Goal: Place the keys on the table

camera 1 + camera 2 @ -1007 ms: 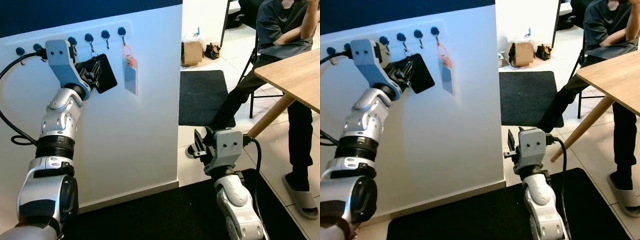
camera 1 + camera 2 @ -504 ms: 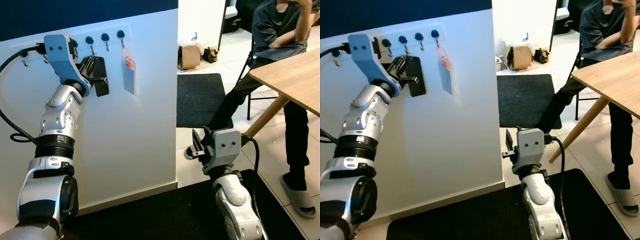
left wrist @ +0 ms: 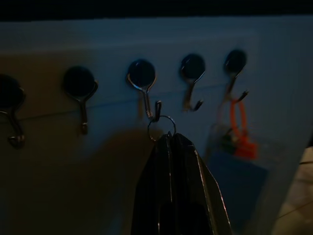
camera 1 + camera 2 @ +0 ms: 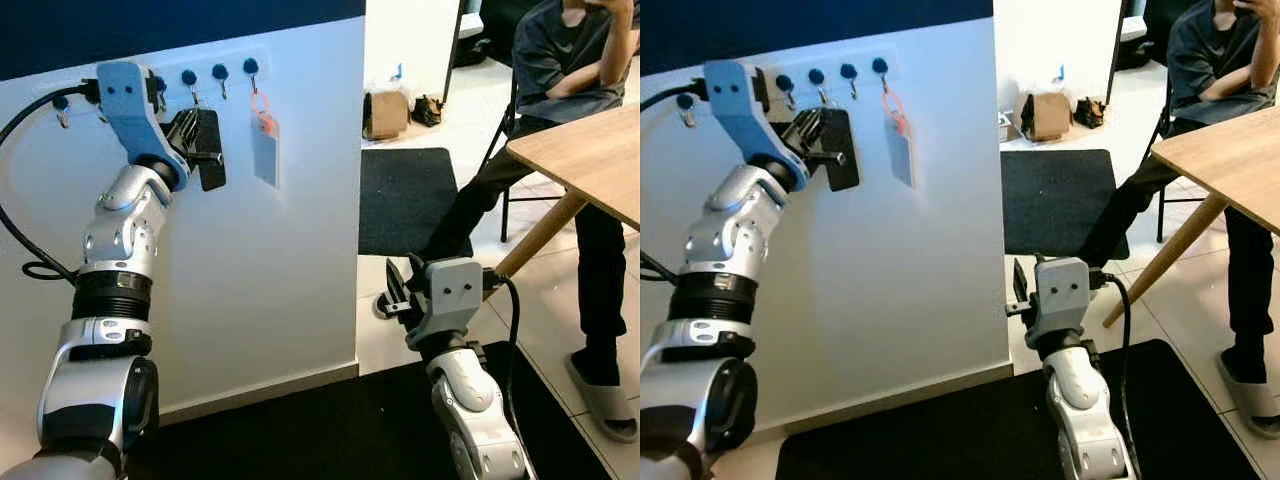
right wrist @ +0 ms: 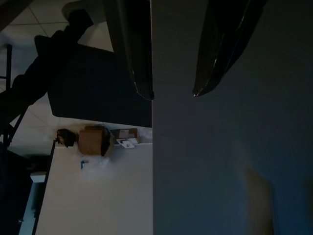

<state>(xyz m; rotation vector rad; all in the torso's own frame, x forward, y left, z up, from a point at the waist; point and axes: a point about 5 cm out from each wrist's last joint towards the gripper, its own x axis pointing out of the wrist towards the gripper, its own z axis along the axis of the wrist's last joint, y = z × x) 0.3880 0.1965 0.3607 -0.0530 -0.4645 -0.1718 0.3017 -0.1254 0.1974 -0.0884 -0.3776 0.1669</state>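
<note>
Left end effector (image 3: 171, 139), fingers closed at the key ring (image 3: 161, 128) hanging from its hook (image 3: 143, 81) directly ahead; counter (image 4: 590, 160) lies far right.

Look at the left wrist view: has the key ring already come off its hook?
No. The key ring hangs from the hook, with the left gripper shut on its lower edge.

The left arm (image 4: 118, 240) is made of silver rounded segments with black ribbed rings and a pale blue wrist block with two dark screws. A black cable (image 4: 12, 130) loops beside it. The right arm (image 4: 462, 370) looks similar.
</note>
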